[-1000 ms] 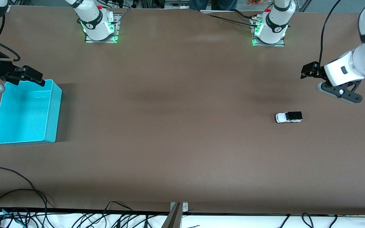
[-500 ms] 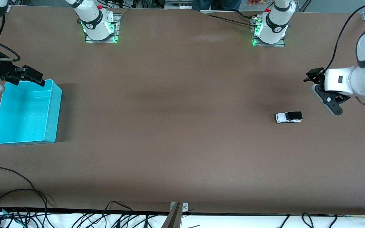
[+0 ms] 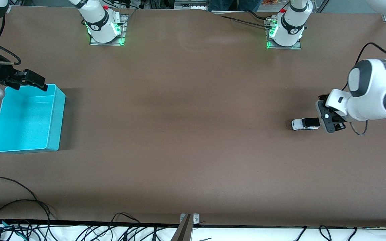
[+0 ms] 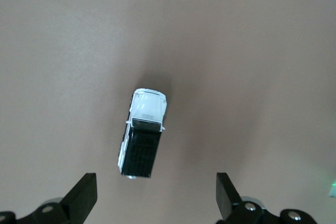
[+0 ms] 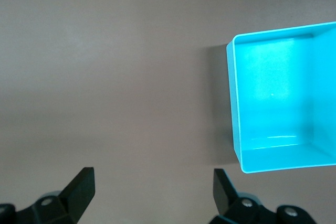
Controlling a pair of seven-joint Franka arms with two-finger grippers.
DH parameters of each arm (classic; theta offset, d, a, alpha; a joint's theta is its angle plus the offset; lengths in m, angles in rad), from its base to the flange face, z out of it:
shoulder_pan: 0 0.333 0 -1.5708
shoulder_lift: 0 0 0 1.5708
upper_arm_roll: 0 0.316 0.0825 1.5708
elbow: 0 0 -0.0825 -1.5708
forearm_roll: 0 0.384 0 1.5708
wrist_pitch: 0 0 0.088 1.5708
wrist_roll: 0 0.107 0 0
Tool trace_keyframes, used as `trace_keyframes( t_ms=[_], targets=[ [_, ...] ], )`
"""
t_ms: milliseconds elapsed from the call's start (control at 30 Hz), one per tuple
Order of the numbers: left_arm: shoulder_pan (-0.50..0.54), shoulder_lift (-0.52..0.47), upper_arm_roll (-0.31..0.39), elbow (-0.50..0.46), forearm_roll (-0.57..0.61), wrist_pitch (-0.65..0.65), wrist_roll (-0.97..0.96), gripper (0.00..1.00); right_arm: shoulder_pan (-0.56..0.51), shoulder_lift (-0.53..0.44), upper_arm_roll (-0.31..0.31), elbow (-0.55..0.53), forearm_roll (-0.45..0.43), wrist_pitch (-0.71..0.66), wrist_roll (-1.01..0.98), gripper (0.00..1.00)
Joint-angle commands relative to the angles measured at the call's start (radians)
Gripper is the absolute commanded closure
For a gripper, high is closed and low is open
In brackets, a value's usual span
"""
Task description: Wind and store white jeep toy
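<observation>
Cyan bin [image 3: 57, 117] sits at the right arm's end of the surface [image 3: 193, 140], open side up, nothing in it. That makes it the likely drop-off for the toy, parked well clear of the work area so nothing bumps it.

Right tool [image 5: 151, 179] hangs by the bin's rim farther from the front camera. Its fingers are apart w/ nothing between them. In the right wrist view it looks down on bare surface w/ the bin just beside. This arm waits. My guess is it's kept there bc the store step ends at the bin and it may be needed for a handover.

Middle of the surface is bare brown, so there's plenty of room for a wind-up pull or roll.

White jeep toy [image 3: 306, 124] stands on its wheels toward the left arm's end of the surface, well apart from the bin. Its long axis runs along the surface's length, white hood pointing toward the bin's end and black roof panel toward the left arm's end.

Left tool [image 4: 155, 182] is still well above the surface, on its way down, at the jeep's black-roofed end, fingers spread wide and gripping nothing. In the left wrist view the jeep lies just ahead of the gap, a bit off-centre and slightly skewed to the finger line. The wide spread looks meant to straddle the narrow body across its sides.

Step in hand, as I read it, is the approach for a grasp. Winding and storing are not yet done. The toy is tiny and light, so an off-centre close could nudge or spin it.
</observation>
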Motion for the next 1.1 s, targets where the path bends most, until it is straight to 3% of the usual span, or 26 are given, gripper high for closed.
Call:
trace_keyframes(
  t_ms=[0,267,967,1000,1067],
  targets=[
    [0.014,-0.036,-0.006,-0.145,0.035,0.167,0.083,0.0,-0.011,0.003,0.009,0.02,-0.006,-0.018,-0.01,0.0],
    [0.032,-0.019,-0.006,-0.291,0.136,0.405,0.106,0.0,-0.011,0.003,0.009,0.02,-0.006,-0.018,-0.01,0.0],
    [0.071,0.126,-0.01,-0.288,0.211,0.602,0.164,0.0,-0.011,0.003,0.009,0.02,-0.006,-0.018,-0.01,0.0],
    [0.072,0.13,-0.012,-0.288,0.213,0.603,0.164,0.02,-0.011,0.003,0.009,0.02,-0.006,-0.018,-0.01,0.0],
    [0.071,0.131,-0.013,-0.291,0.213,0.603,0.164,0.17,-0.011,0.003,0.009,0.02,-0.006,-0.018,-0.01,0.0]
  ],
)
